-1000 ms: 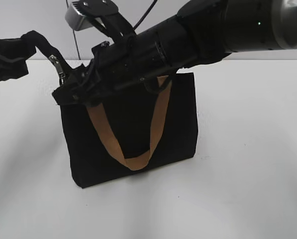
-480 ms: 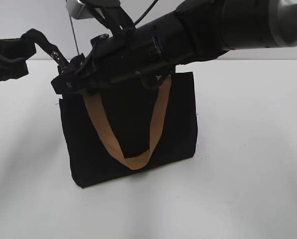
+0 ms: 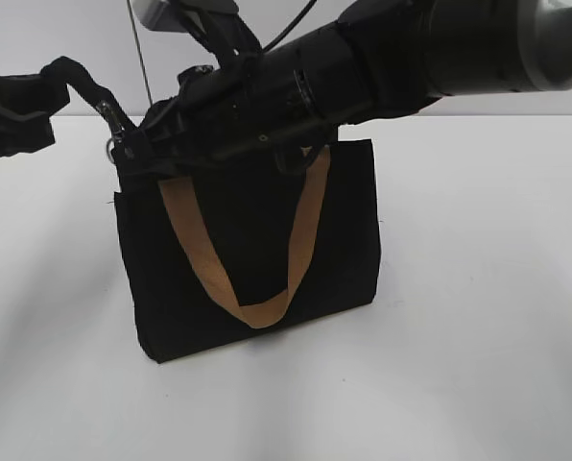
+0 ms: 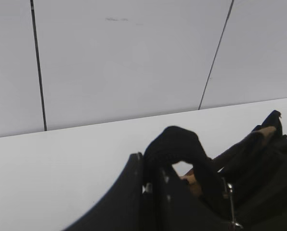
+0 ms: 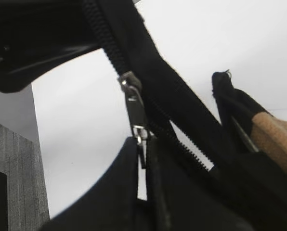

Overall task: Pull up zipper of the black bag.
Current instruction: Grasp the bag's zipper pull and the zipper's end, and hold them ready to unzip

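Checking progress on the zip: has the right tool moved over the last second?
Yes. The right tool has risen and shifted slightly right along the black bag; it hung over the bag's top left corner, now sits above it.

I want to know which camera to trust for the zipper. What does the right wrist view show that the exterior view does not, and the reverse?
Only the right wrist view shows the toothed black zip line and the small silver metal pull tab close up, its lower end between the right gripper's dark fingers. Only the exterior view shows the whole rectangular black fabric bag standing on the white table, its tan webbing handle hanging in front, and the left gripper holding the strip's end. Both show the tab and bag.
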Motion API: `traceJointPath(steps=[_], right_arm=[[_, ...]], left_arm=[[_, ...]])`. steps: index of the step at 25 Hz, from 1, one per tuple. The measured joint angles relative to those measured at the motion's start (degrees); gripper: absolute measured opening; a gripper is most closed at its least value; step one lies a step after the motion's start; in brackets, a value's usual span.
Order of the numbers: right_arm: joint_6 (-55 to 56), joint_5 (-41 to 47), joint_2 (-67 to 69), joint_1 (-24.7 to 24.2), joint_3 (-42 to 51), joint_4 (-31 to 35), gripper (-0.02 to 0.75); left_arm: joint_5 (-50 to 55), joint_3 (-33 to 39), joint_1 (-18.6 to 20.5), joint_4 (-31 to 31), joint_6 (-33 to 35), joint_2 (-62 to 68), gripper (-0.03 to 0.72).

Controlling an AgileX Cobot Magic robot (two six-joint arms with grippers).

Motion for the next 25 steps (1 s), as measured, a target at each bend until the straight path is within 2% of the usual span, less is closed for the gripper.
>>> traceJointPath(steps=[2, 3, 9, 18, 25], right_arm=[[0.5, 0.0, 0.0, 0.0, 0.0, -0.5, 0.009], [1.1, 0.0, 0.0, 0.0, 0.0, -0.9, -0.001], [6.9, 0.9, -0.5, 0.0, -0.2, -8.0, -0.001], [8.4, 2.1, -2.6, 0.0, -0.2, -11.4, -0.001], [11.5, 2.7, -2.7, -1.0, -0.2, -15.8, -0.001]], left_arm=[[0.2, 0.0, 0.0, 0.0, 0.0, 0.0, 0.015], [0.5, 0.0, 0.0, 0.0, 0.0, 0.0, 0.015], [8.4, -0.2, 0.0, 0.0, 0.0, 0.0, 0.015], [21.6, -0.3, -0.1, 0.2, 0.0, 0.0, 0.015], [27.8, -0.4, -0.1, -0.2, 0.0, 0.0, 0.015]])
